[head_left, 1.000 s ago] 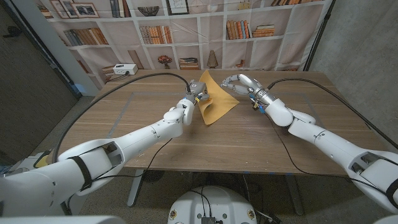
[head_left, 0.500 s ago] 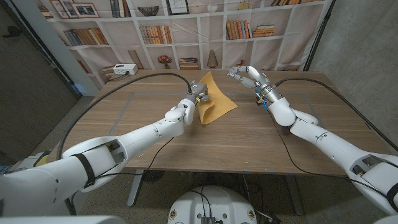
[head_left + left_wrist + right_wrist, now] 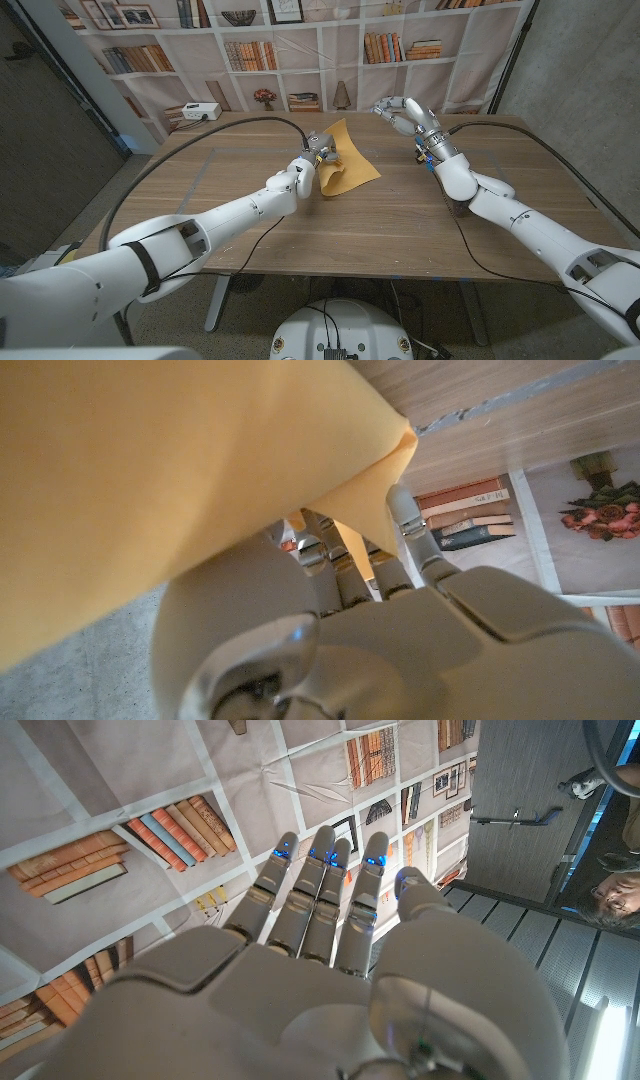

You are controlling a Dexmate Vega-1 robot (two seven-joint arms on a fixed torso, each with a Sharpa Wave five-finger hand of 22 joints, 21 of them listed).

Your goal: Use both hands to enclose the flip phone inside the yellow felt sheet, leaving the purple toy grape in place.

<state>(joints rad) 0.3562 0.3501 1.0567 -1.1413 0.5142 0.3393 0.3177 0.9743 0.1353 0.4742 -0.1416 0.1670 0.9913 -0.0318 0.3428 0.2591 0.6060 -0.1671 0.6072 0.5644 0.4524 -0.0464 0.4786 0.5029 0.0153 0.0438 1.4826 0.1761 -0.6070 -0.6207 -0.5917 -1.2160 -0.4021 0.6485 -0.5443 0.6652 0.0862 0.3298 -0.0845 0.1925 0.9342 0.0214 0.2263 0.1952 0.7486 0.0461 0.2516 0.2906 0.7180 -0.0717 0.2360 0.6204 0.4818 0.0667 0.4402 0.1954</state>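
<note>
The right hand (image 3: 402,112) has let go and lifted away, fingers loose and holding nothing; the left hand (image 3: 318,158) still pinches the yellow felt sheet (image 3: 348,160), which is still mostly unfolded.

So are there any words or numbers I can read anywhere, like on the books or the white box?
None can be read.
Book spines on the printed bookshelf backdrop: too small and blurred.
White box at the table's far corner: no legible label.
Yellow felt sheet: plain, no writing.
</note>
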